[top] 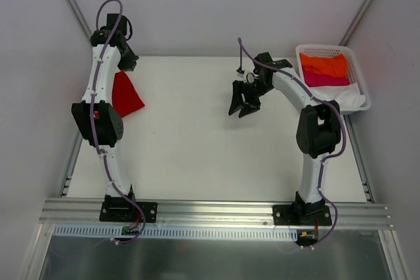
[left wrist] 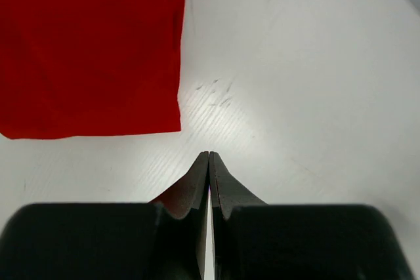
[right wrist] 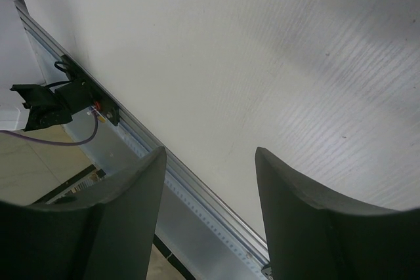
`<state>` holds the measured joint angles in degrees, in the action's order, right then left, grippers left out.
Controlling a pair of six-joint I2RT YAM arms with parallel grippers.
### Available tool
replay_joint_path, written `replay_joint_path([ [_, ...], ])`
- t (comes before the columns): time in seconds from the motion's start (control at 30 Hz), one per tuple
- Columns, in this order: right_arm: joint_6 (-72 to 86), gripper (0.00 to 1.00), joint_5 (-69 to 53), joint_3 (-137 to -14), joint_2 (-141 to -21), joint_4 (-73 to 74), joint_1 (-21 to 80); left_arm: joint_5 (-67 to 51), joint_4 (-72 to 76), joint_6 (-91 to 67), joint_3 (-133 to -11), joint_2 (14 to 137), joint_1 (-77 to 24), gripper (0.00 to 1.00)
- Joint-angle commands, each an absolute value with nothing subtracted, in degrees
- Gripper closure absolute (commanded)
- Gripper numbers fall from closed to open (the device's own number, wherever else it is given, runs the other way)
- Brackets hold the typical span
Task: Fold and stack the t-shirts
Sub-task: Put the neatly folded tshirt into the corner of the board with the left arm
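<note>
The left gripper (left wrist: 209,157) has its jaws pressed together, tips high over the surface (top: 197,142). The deep red t-shirt (left wrist: 92,44) lies flat just ahead and to the left of them, its corner near the tips but apart. The right gripper (right wrist: 210,154) hangs mid-surface with its jaws spread wide. Orange (top: 323,65), pink (top: 325,80) and white (top: 351,96) shirts sit in the basket (top: 355,63) at the far right corner.

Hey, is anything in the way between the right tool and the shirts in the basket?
Nothing visible lies on the table between the right tool and the basket. Only the basket's own wall surrounds the orange shirt on top, so probably reach in from above.
</note>
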<state>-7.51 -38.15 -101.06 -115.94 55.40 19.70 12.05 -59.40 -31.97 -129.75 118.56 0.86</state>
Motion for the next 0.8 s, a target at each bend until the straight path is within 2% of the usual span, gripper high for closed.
replay_joint_path([
  [0.0,-9.7,0.4,-37.8,-101.0,-114.4,57.0,20.1,7.6,-61.3,-35.3,-123.2,123.7,3.3,1.0],
  [0.5,-10.7,0.4,-37.3,-100.6,-115.0,56.7,19.9,4.0,-59.5,-36.0,-123.6,130.3,3.3,1.0],
  [0.77,-10.7,0.4,-37.3,-99.9,-114.7,56.7,19.9,11.2,-59.6,-36.6,-118.0,127.8,3.3,1.0],
])
